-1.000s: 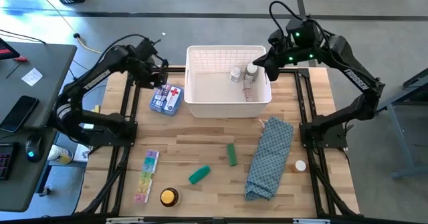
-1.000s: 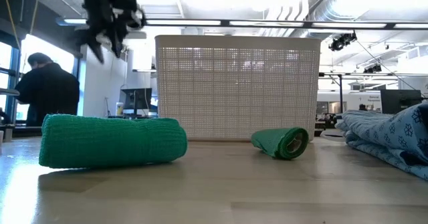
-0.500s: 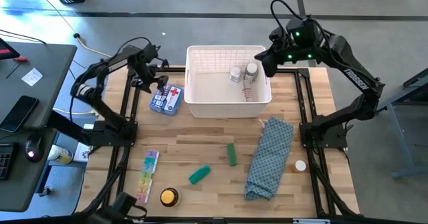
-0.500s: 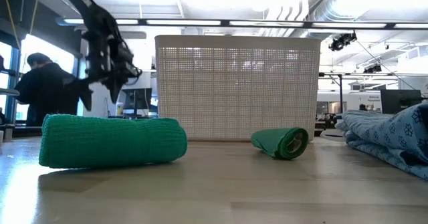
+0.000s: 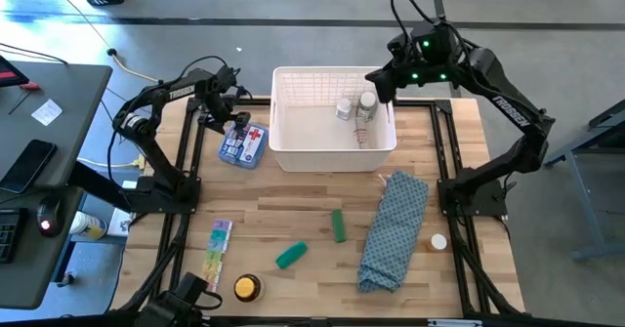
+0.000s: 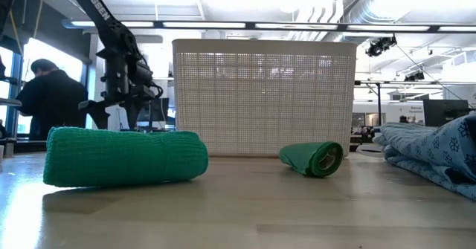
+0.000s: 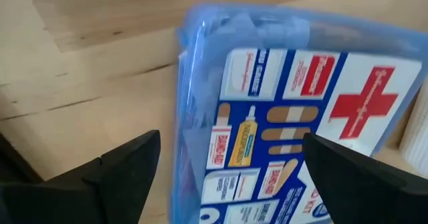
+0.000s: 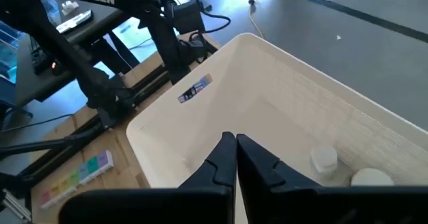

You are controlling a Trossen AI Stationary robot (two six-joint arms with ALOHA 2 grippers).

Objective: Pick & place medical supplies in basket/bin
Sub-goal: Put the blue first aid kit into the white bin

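Observation:
The blue-white red-cross pack [image 5: 243,143] lies flat on the table, left of the white lattice basket [image 5: 293,156]. My left gripper [image 5: 234,122] hovers just over the pack's far end, open. In the left wrist view my left gripper [image 7: 231,184] has one finger beside the pack [image 7: 287,117] and the other over its printed face, and I see no touch. My right gripper [image 5: 377,77] is shut above the basket's far right corner. Two white-capped bottles [image 5: 344,109] and a pinkish tube [image 5: 363,132] lie inside the basket.
Near the table's front lie two green tubes [image 5: 338,224] [image 5: 291,256], the rainbow pill organiser [image 5: 213,257], the round yellow tin [image 5: 247,288], and another small white-capped bottle [image 5: 438,241]. The long blue patterned cloth [image 5: 394,229] lies on the right. A person [image 6: 48,100] stands beyond the table.
My left gripper has come down from well above the table to just over the red-cross pack, shifting slightly toward the near edge. The pack, basket and other supplies have stayed where they were.

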